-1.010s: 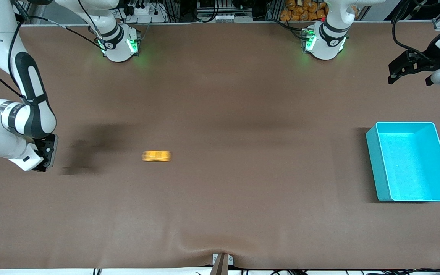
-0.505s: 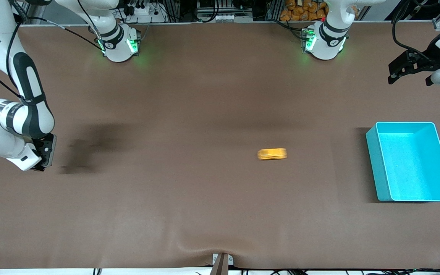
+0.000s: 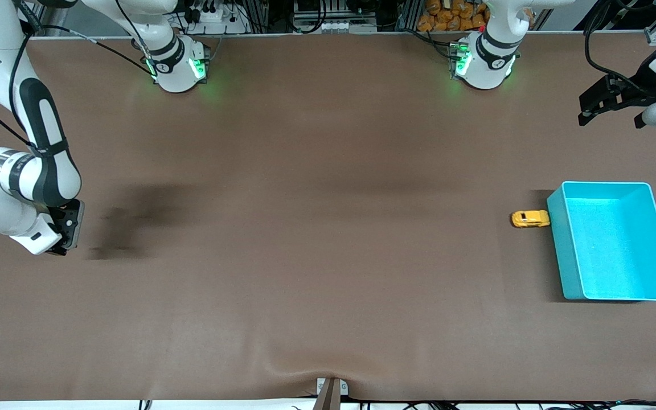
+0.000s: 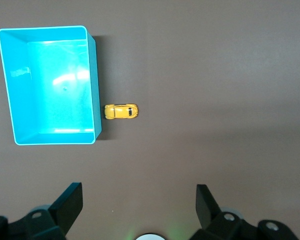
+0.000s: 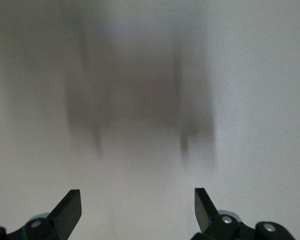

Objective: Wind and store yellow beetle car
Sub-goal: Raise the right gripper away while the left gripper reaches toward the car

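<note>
Toward the left arm's end of the table (image 3: pixel 328 296), the yellow beetle car (image 3: pixel 530 218) is seen on its wheels on the brown cover, with one end touching, or all but touching, the outer wall of the turquoise bin (image 3: pixel 559 250); the car is outside the bin, not in it; in the left wrist view the same car (image 4: pixel 121 111) is shown just beside the bin's (image 4: pixel 95 85) long wall, about three quarters of the way down it. No gripper is in contact with the car. The left gripper (image 3: pixel 610 102) is held up in the air over the table's edge at the left arm's end, and its fingers (image 4: pixel 70 202) are spread wide with nothing between them; the right gripper (image 3: pixel 69 230) is held low over bare cover at the right arm's end, well apart from car and bin, and its fingers (image 5: pixel 70 205) are likewise parted and nothing is gripped. Both arm bases are lit green.
</note>
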### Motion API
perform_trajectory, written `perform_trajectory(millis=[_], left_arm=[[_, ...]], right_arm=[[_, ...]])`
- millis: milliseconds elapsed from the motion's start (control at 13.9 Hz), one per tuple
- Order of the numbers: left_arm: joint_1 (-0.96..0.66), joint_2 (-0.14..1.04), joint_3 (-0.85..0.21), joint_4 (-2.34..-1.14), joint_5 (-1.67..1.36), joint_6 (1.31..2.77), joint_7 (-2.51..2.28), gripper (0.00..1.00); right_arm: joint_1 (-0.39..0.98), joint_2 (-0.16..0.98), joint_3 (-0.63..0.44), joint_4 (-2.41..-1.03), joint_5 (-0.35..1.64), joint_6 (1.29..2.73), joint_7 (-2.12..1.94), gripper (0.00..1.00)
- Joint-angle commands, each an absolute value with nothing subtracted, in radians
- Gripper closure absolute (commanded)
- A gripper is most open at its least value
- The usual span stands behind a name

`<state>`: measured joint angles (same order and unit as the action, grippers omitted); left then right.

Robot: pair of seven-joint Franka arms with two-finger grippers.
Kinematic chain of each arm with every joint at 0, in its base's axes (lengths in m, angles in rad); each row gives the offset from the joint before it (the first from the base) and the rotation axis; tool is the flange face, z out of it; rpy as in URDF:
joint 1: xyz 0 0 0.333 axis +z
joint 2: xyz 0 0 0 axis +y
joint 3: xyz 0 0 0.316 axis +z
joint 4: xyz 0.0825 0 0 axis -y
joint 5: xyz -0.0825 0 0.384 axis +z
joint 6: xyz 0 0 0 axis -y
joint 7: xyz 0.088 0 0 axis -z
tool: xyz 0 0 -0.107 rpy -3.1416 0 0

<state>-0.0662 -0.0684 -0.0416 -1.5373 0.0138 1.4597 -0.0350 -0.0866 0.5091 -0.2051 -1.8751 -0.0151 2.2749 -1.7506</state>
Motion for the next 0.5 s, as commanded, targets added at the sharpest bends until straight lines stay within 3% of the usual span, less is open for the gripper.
perform_trajectory(millis=[0,433], left_arm=[[-0.064,-0.063,-0.044,-1.525,0.038,1.454,-0.026,0.0],[0.006,0.02,-0.032,-1.523,0.038,1.46,-0.037,0.0]], right_arm=[[-0.097,0.514,-0.195,-1.809,0.043,2.246,-1.746,0.0],[-0.071,0.48,-0.19,-1.507,0.133,1.864,-1.443,0.0]])
